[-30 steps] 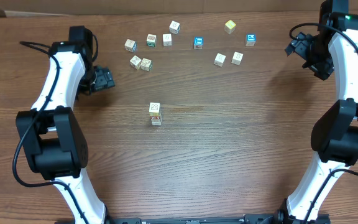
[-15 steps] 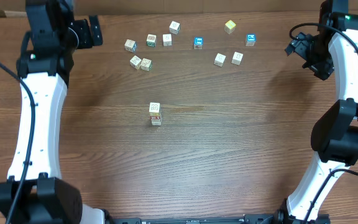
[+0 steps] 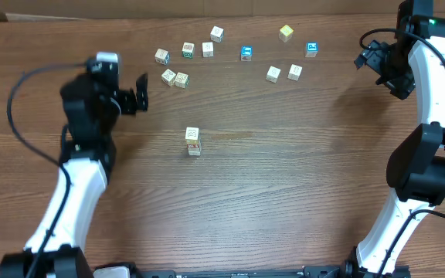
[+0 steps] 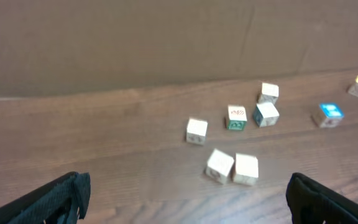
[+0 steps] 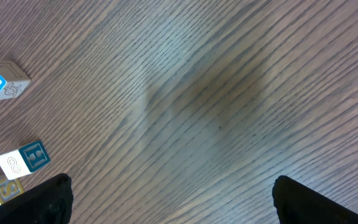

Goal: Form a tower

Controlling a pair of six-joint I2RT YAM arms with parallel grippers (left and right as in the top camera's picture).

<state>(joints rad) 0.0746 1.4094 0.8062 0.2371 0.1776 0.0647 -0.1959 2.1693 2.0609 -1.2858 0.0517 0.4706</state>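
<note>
**Item 1: tower** point(image 3: 193, 141). A narrow column of pale wooden cubes, one cube wide, with printed marks on the top and side faces. It stands upright near the middle of the table point(image 3: 284, 201), somewhat toward the left edge, well apart from all other cubes and from both arms. It appears to be two tiers high, though the count is not certain from above.

**Item 2: left gripper** point(image 3: 139, 93). The jaws are spread wide with nothing between them. It hovers between the tower and the far edge, facing a pair of pale cubes point(image 3: 174, 78) that lie side by side, touching or nearly so.

**Item 3: right gripper** point(image 5: 169, 202). The jaws are equally wide and empty, over bare wood near the far right corner.

**Item 4: loose stock.** A scattered row of cubes lies along the far edge. It includes two blue-faced cubes point(image 3: 246, 52) and a yellow cube point(image 3: 286, 32).

**Step in hand (judged):** drawing the empty left gripper back; the tower is begun, not finished.

**Next move (judged):** bring the left gripper back toward its rest position, still open and empty.
</note>
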